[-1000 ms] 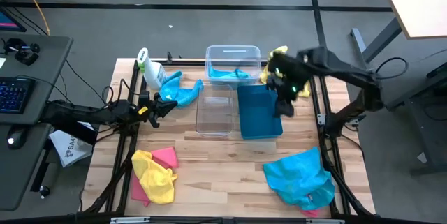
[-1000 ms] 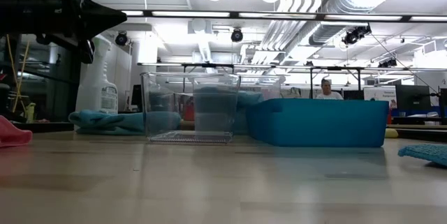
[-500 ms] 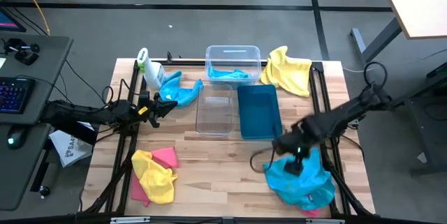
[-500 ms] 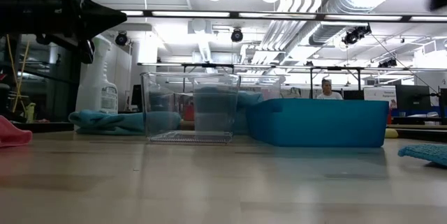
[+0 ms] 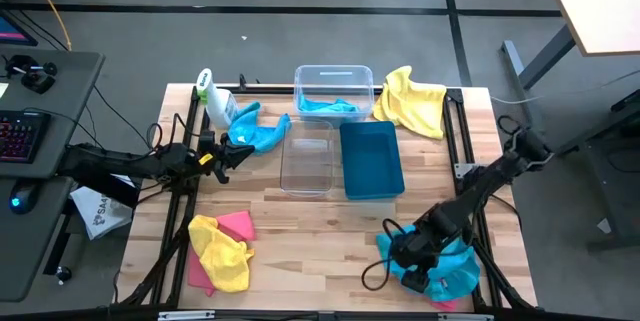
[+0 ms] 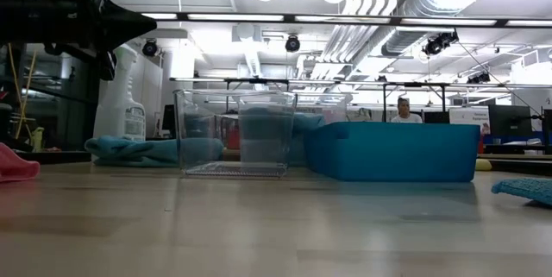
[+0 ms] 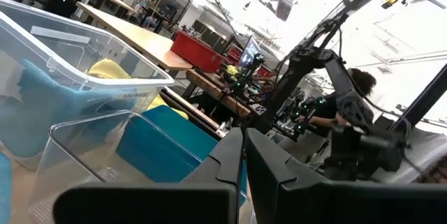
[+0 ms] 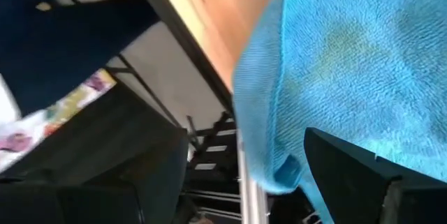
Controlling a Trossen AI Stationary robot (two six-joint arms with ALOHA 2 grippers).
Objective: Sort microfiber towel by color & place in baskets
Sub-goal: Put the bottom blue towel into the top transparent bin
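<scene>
Now right claw (image 5: 412,266) spread, above blue towel (image 5: 455,261) at tabletop (image 5: 320,231) 5 o'clock; left claw (image 5: 232,151) pressed together at 9 o'clock.

Both arms matte black, slim jointed links with black cables along them. Left gripper (image 5: 240,149) has a small yellow marking near the wrist. Fingers (image 7: 230,161) are flat, dark, angular.

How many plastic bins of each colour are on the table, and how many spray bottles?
Clear see-through rectangular plastic bins: 2
Teal-blue rectangular plastic bin: 1
White plastic spray bottle: 1
Total: 4
</scene>
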